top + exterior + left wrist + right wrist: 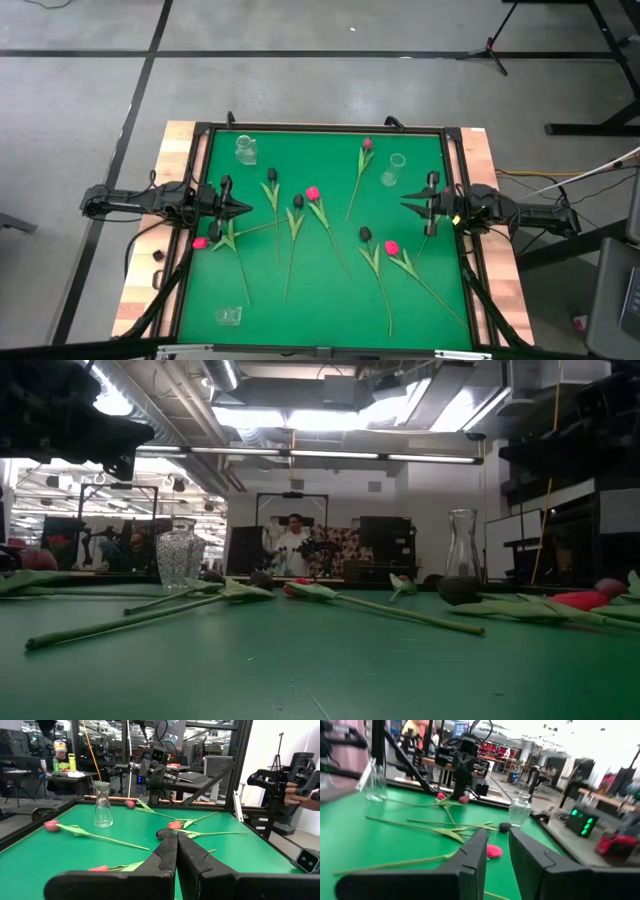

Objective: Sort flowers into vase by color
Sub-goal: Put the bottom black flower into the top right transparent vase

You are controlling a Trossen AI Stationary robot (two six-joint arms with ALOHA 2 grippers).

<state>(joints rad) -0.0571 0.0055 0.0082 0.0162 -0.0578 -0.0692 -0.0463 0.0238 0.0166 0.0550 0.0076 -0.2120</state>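
Observation:
Several artificial tulips lie flat on the green mat [330, 300], with pink heads [313, 193] [391, 247] [367, 144] [200, 243] and near-black heads [271, 176] [365, 233]. Glass vases stand at the far left [246, 150], far right [393, 170] and near left [229, 316]. My left gripper [245, 209] [176, 851] is shut and points level over the mat's left side. My right gripper [406, 204] [497, 845] faces it from the right side, open with nothing between its fingers. Both are clear of the flowers.
A black frame [320, 127] runs around the mat, with wooden table edges [180, 140] outside it. Free mat lies in the middle near part. Beyond the table, people [293, 540] and equipment show in the room.

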